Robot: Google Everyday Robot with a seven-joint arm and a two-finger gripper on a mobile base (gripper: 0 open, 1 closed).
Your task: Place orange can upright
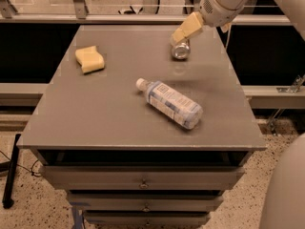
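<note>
The orange can lies on its side at the back right of the grey table top, with its silver end facing the camera. My gripper reaches in from the upper right on the white arm. It sits right over the far part of the can and hides the can's upper body. I cannot tell whether it is touching the can.
A clear plastic water bottle lies on its side in the middle of the table. A yellow sponge sits at the back left. Drawers are under the table top. Part of the robot's body shows at the lower right.
</note>
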